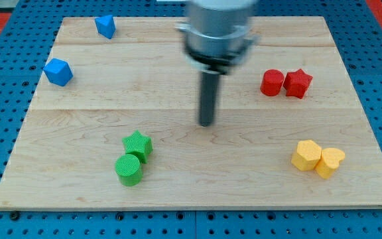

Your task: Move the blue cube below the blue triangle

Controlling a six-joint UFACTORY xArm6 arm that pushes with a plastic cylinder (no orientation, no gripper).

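The blue cube (58,72) lies near the board's left edge. The blue triangle (105,26) lies at the view's top left, up and to the right of the cube. My tip (206,123) moves over the board near its middle, well to the right of both blue blocks and touching no block.
A green star (138,144) and a green cylinder (128,170) sit together at the lower left. A red cylinder (272,82) and a red star (298,83) sit at the right. Two yellow blocks (318,158) lie at the lower right. The wooden board (178,192) sits on a blue pegboard.
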